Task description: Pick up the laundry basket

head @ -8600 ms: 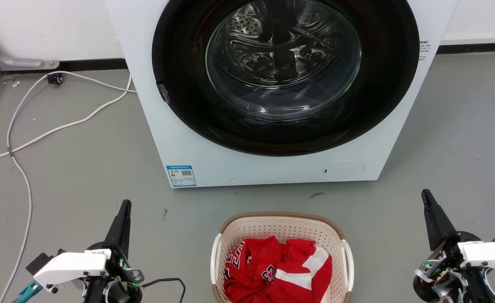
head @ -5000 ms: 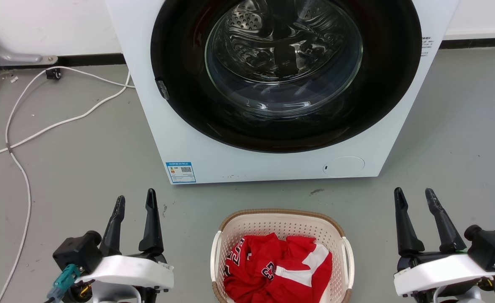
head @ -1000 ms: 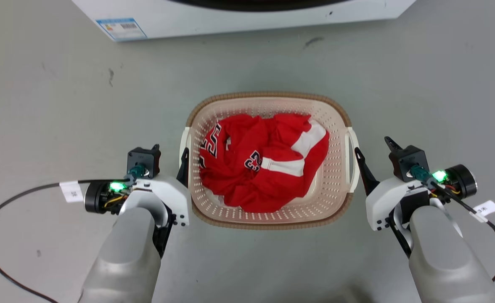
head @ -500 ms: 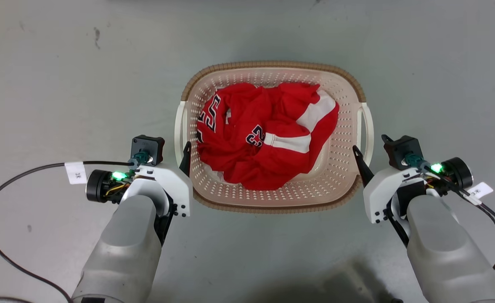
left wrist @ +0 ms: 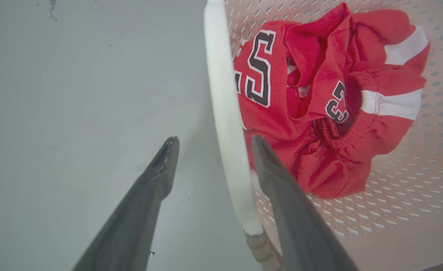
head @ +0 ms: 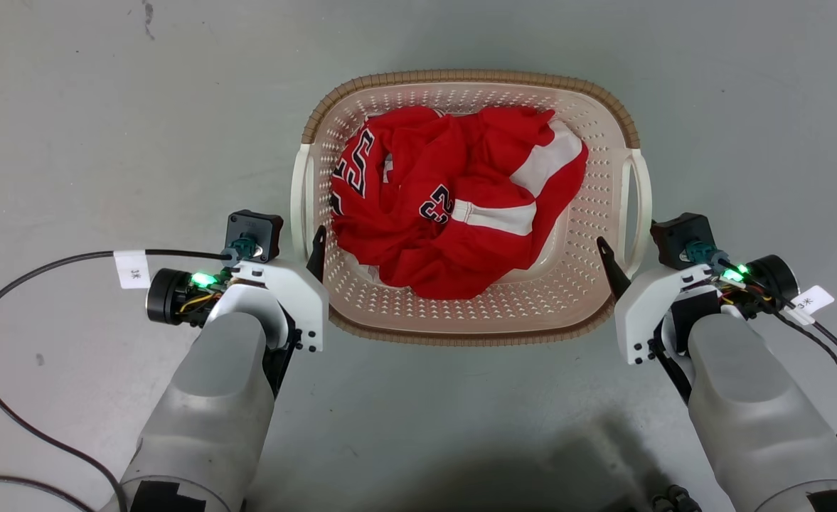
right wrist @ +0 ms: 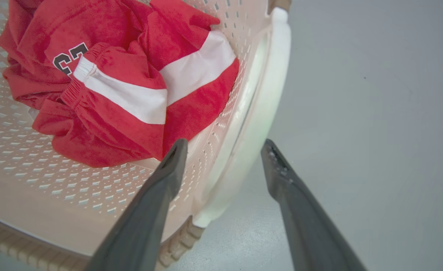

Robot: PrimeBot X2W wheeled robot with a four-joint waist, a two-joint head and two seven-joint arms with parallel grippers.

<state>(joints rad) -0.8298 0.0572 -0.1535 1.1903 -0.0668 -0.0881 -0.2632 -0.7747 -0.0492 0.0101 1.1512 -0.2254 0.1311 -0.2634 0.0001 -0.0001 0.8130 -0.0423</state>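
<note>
The laundry basket sits on the grey floor, in the middle of the head view and up toward 12 o'clock, between the two arms. Red clothes with white stripes and black numbers lie bunched up inside it. The left gripper is at 9 o'clock of the basket. Its jaws are open, with the white left handle in the gap: one finger is out over the floor and the other is inside the basket. The right gripper is at 3 o'clock. Its jaws are open too, one finger on each side of the white right handle, not squeezing it. The floor is plain, with a small dark mark at 11 o'clock. A black cable loops across it from 9 o'clock to 7 o'clock, and a dark shadow lies at 6 o'clock
</note>
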